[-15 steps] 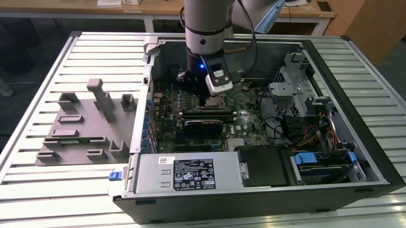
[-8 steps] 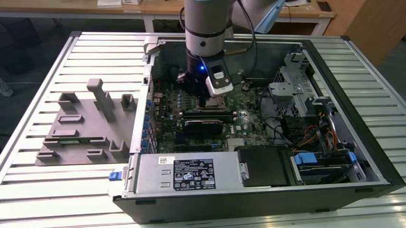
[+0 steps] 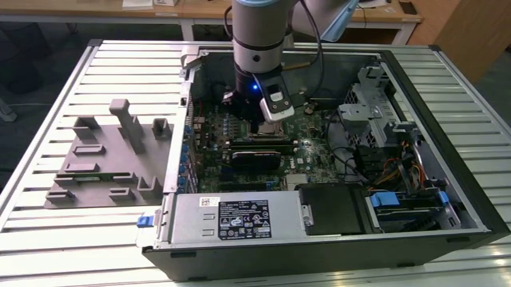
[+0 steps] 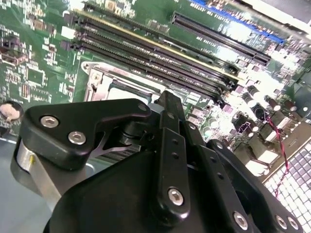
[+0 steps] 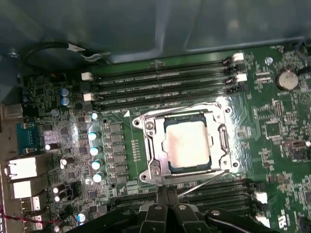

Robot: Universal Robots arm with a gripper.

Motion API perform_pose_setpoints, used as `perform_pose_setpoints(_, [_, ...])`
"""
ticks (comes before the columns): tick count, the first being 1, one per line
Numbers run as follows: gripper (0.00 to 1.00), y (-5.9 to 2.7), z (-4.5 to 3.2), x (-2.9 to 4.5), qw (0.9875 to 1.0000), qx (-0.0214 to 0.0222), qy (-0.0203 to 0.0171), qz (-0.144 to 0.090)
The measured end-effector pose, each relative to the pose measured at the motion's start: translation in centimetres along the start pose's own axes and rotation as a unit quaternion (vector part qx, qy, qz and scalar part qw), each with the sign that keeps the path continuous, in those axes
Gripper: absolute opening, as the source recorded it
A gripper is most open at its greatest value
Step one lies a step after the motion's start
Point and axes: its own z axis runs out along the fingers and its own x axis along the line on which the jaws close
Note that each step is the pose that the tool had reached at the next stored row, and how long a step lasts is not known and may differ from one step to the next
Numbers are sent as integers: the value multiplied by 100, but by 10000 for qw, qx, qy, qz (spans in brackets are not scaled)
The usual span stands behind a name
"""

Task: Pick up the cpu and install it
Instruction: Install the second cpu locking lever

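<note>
The chip sits in the socket frame on the board, just ahead of the jaws. The gripper has its jaws pressed together with nothing between them. Looks like the placing step is done. Next likely calls for latching the frame over the chip.

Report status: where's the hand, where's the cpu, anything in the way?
Hand low over motherboard, at socket edge. Cpu seated in socket frame, not held. Nothing on top of it.
</note>
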Motion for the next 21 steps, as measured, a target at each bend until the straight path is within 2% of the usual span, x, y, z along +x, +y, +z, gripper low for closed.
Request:
perform_pose_setpoints(6, [11,-19,11,-3,9999,-135,26,-81])
perform_pose_setpoints(9, [11,-52,10,-8,9998,-144,28,-93])
perform_pose_setpoints(14, [11,-54,6,-8,9998,-154,30,-93])
perform_pose_setpoints(21, [11,-49,-77,-10,9998,-187,35,-92])
